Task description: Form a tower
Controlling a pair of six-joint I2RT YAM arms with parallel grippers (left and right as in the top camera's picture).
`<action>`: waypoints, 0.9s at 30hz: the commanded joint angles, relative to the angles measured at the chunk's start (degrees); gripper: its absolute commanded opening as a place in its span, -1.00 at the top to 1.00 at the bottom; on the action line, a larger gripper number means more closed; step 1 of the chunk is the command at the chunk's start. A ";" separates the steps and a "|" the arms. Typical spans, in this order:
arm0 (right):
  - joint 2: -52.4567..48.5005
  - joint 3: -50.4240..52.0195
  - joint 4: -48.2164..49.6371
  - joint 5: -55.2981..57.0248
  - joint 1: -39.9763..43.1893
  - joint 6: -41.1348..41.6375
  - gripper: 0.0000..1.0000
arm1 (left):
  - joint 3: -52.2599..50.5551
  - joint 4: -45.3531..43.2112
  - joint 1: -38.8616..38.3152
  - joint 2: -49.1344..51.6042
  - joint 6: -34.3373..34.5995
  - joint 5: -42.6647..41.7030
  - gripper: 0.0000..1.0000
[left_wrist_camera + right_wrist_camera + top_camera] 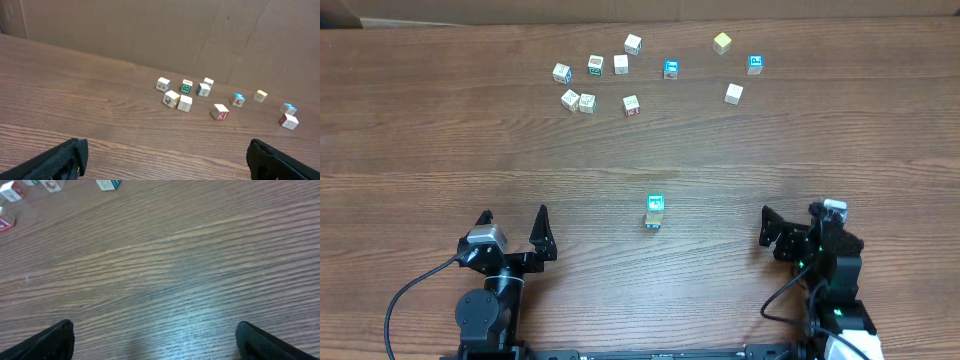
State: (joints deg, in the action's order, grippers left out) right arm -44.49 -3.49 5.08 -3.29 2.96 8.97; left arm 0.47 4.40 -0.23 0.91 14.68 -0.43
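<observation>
The tower (655,211), a narrow stack of small pale wooden cubes topped by a cyan-green face, stands near the front centre of the brown wooden desk (440,140), between both arms. The left end effector (513,225) and right end effector (790,228) are released, jaws wide, grasping nothing. The loose pale wooden cubes (630,104) lie scattered, some close together, at the far side. You face 2 hazards: an open jaw passing close can topple the stack, and an off-centre placement can tip it.
</observation>
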 commanded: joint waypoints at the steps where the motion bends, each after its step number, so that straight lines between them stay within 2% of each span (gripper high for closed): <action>1: 3.65 1.95 0.42 -1.60 -0.11 -0.07 -1.00 | -0.17 0.07 0.44 -0.66 -0.31 -0.61 -0.99; 4: 7.82 3.08 -0.90 -2.38 -0.11 -0.09 -1.00 | -0.17 0.07 0.44 -0.66 -0.31 -0.61 -0.99; 9: 16.72 3.02 -9.55 -2.36 -0.11 -0.09 -1.00 | -0.17 0.07 0.44 -0.66 -0.31 -0.63 -0.99; 27: 42.32 3.02 -9.64 -1.95 -4.61 -0.09 -1.00 | -0.17 0.07 0.44 -0.66 -0.31 -0.61 -0.99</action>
State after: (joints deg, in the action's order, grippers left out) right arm -5.78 -1.06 -4.73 -5.15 -1.28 8.99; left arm 0.47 4.38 -0.23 0.91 14.68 -0.40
